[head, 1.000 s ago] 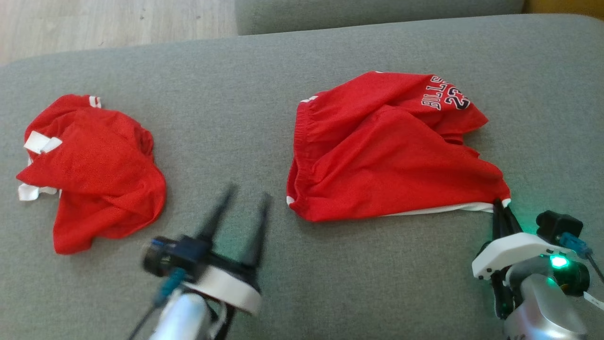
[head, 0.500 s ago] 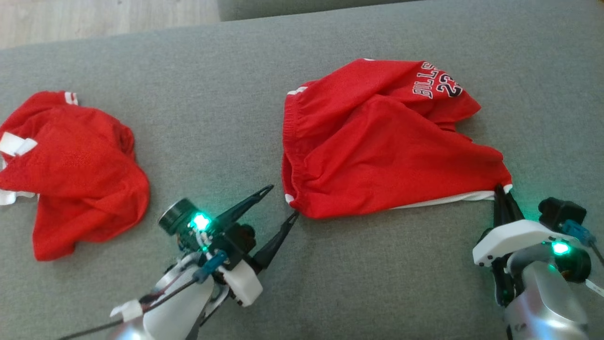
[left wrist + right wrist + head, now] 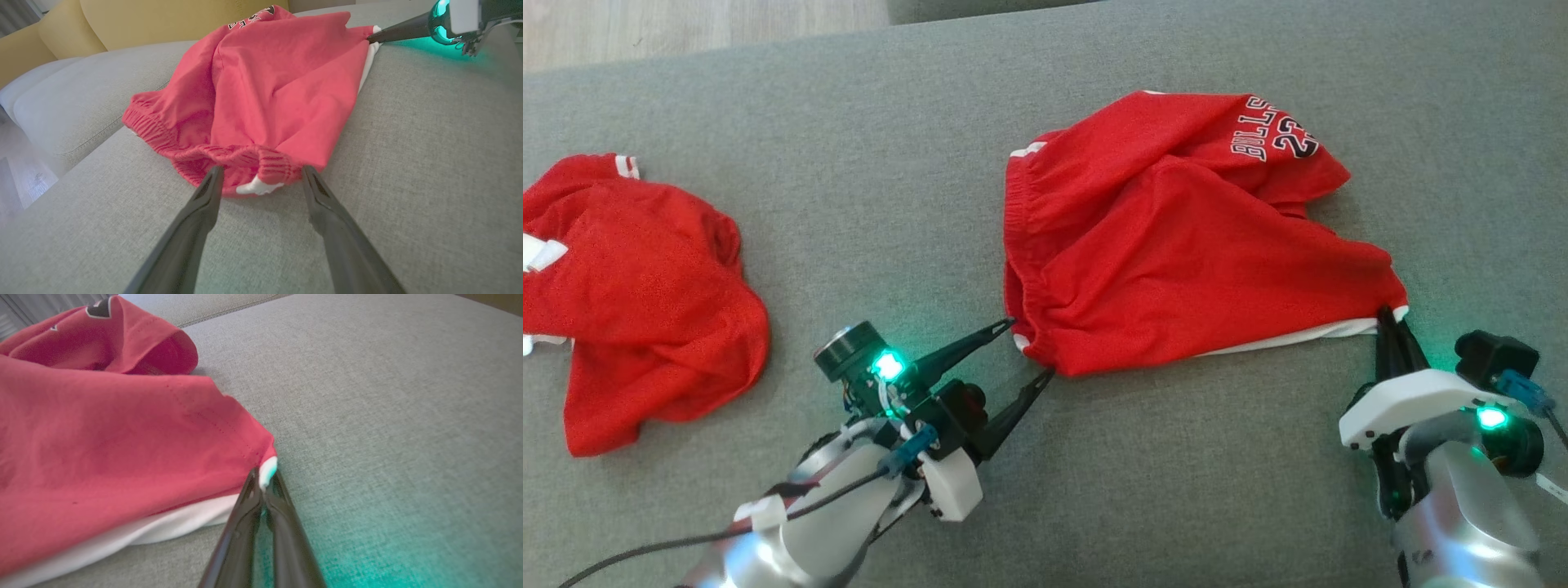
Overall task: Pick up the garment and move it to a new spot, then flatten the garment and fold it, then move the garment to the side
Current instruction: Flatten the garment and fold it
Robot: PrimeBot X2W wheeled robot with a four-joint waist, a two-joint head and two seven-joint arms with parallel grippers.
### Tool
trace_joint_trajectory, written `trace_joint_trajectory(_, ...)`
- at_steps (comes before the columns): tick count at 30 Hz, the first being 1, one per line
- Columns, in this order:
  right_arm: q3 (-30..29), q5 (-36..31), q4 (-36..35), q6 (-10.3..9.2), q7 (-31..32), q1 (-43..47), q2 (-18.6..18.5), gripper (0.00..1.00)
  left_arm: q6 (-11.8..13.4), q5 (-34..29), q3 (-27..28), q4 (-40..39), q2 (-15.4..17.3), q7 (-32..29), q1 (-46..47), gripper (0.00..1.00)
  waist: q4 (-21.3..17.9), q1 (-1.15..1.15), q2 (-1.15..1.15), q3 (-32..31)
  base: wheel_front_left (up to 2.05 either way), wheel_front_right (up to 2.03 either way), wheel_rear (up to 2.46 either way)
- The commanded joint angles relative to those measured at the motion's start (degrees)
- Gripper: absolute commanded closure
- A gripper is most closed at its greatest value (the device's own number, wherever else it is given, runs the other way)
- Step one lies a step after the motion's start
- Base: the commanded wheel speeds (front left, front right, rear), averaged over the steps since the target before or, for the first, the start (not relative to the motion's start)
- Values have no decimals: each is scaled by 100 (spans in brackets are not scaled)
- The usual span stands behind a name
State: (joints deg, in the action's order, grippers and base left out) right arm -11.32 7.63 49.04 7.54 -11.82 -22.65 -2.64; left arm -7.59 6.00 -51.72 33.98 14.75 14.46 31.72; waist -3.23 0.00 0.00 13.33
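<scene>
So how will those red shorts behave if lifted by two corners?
Likely floppy: the red shorts lie in soft folds and should sag between grips. Probably light; the right gripper holds a corner with a pinch. The ribbed waistband at the open left gripper may resist slipping.

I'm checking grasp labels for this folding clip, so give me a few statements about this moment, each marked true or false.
1. The right end effector is shut on a white-trimmed corner of the red shorts. True.
2. The left end effector has clamped the waistband. False: its fingers stand open, one on either side of the waistband's corner.
3. A second red garment lies to the robot's left, apart from the red shorts. True.
4. The red shorts lie flat and neatly folded. False: they are crumpled, with loose folds.
5. Both garments rest on a wooden table. False: they rest on a gray sofa cushion.
</scene>
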Motion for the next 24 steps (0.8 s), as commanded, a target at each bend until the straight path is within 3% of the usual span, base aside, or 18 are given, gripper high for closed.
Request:
trace_joint_trajectory(1, 158, 33, -49, -5, 69, -61, -24, 100, 10, 46, 119, -97, 145, 54, 322, 0, -10, 0, 0, 9, 0, 0, 0)
trace_joint_trajectory(19, 249, 123, -22, -5, 40, -113, -24, 100, 10, 461, -591, 446, 179, 54, 819, 0, -89, 0, 0, 93, 0, 0, 0)
trace_joint_trajectory(20, 255, 128, -15, -5, 37, -111, -24, 100, 10, 481, -606, 443, 180, 54, 820, 33, -90, 0, 0, 88, 0, 0, 0)
trace_joint_trajectory(21, 258, 130, -9, -5, 34, -109, -24, 100, 10, 502, -625, 435, 180, 54, 818, 58, -89, 0, 0, 83, 0, 0, 0)
trace_joint_trajectory(22, 260, 132, -4, -5, 31, -107, -24, 100, 10, 526, -656, 424, 182, 54, 815, 92, -88, 0, 0, 77, 0, 0, 0)
trace_joint_trajectory(23, 260, 130, 1, -5, 27, -105, -24, 100, 10, 548, -682, 413, 187, 54, 815, 100, -85, 0, 0, 70, 0, 0, 0)
trace_joint_trajectory(24, 258, 126, 6, -5, 24, -105, -24, 100, 10, 569, -705, 400, 193, 54, 817, 100, -82, 0, 0, 64, 0, 0, 0)
